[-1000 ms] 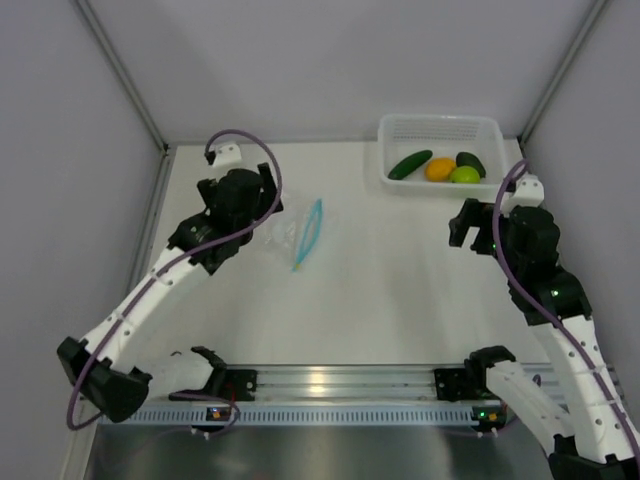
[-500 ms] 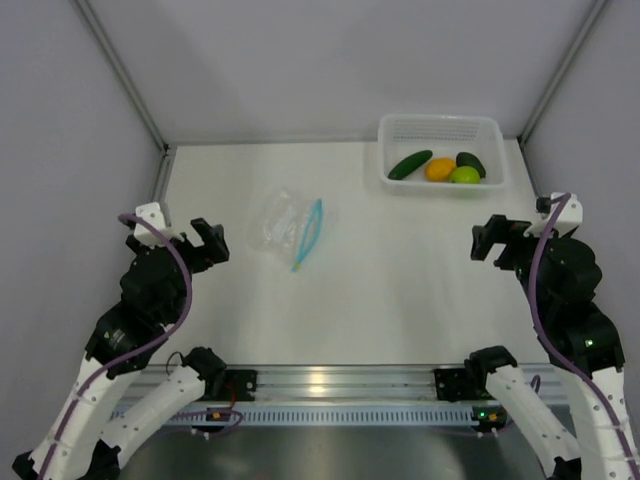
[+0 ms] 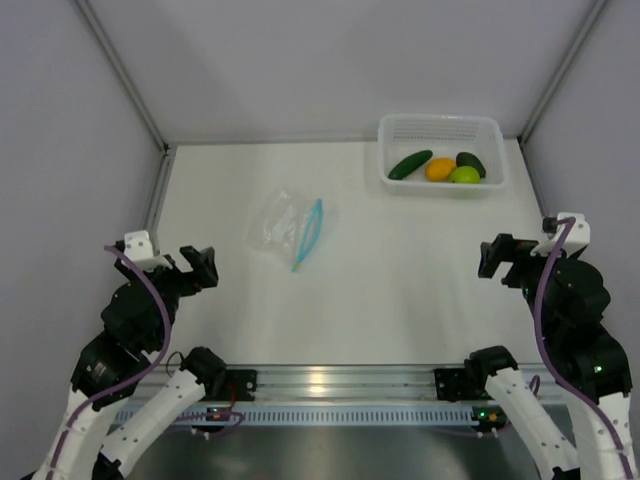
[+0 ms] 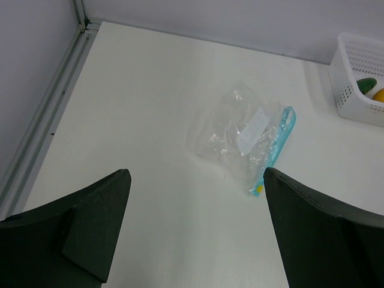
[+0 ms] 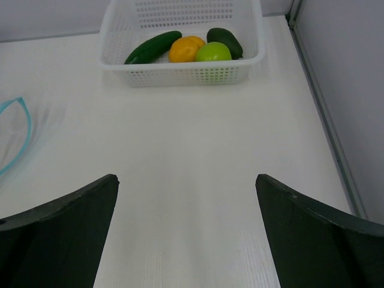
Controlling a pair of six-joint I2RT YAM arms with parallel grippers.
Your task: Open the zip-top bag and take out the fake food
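**Bag flat and empty, food in the basket, both claws wide and bare**

The zip-top bag [image 3: 285, 225] lies left of centre on the worktop [image 3: 400, 280], its blue zip strip [image 4: 279, 144] along the right edge and bowed into a loop, so the mouth looks parted. Nothing shows inside it. The fake food [image 3: 440, 168] sits in the white basket [image 3: 440, 125] at the far right corner, well apart from the bag.

The left claw [image 3: 190, 268] and right claw [image 3: 497, 258] hang near the front edge, jaws spread fully, holding nothing.

The bag is thin, crinkly film: very light, limp and likely slippery, so it would probably skid under a push. The zip strip is the stiffest part and the sensible place to pinch. The toys look hard and smooth; the round ones would roll, while the cucumber [image 5: 153, 47] suits a grip across its middle.
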